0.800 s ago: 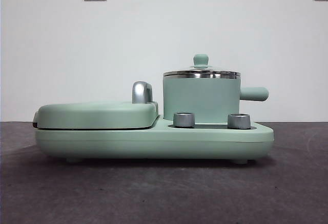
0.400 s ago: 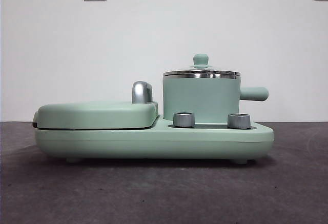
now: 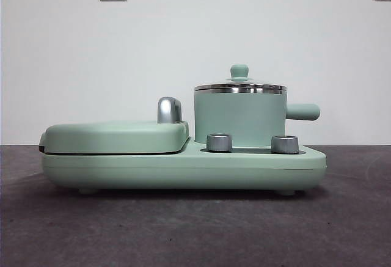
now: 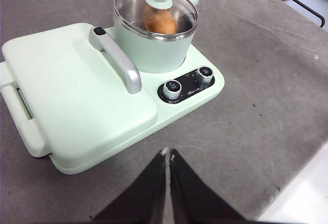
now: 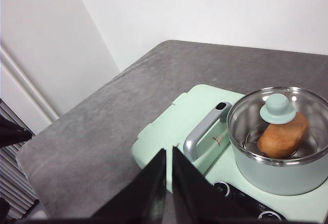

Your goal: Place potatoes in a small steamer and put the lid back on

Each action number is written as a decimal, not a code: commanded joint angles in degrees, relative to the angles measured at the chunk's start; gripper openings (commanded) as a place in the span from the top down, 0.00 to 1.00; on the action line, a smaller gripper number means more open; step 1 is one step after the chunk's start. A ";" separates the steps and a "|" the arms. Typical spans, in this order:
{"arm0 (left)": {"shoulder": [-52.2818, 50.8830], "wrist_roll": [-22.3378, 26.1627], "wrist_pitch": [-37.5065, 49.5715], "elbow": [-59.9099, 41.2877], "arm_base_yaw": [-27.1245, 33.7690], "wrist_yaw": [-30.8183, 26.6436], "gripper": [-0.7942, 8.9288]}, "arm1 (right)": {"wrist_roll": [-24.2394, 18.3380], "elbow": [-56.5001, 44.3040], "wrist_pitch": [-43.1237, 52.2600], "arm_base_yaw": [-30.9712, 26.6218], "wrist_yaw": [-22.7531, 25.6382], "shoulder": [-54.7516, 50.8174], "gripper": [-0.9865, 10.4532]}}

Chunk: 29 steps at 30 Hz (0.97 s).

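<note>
The small steamer (image 3: 239,118) is a mint green pot with a steel rim and a stubby side handle, standing on the right of a mint green cooker base (image 3: 183,166). Its clear glass lid (image 4: 133,6) with a green knob (image 3: 239,71) sits on the rim. Through the glass an orange-brown potato (image 4: 159,21) (image 5: 283,135) lies inside the pot (image 5: 279,172). My left gripper (image 4: 168,154) is shut and empty, hanging above the table in front of the cooker. My right gripper (image 5: 169,152) is shut and empty, high up in front of the cooker's pot side. Neither gripper shows in the front view.
A flat mint green griddle cover (image 3: 116,137) with a chrome handle (image 3: 169,109) fills the left of the base. Two steel dials (image 3: 219,142) (image 3: 285,143) sit at the front below the pot. The grey table's edge (image 4: 302,167) runs near the left gripper.
</note>
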 commanded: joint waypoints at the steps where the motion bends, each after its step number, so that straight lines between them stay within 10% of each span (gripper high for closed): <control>1: -0.63 -0.22 0.42 0.17 0.42 -0.11 0.91 | 0.52 0.61 1.40 0.28 -0.09 0.26 0.90; 15: -21.92 6.29 34.29 -33.35 29.70 0.02 0.91 | 0.52 0.61 1.42 0.28 -0.11 0.28 0.90; 29: -36.15 5.73 40.92 -53.77 33.42 -0.04 0.91 | 0.52 0.63 1.42 0.28 -0.11 0.28 0.90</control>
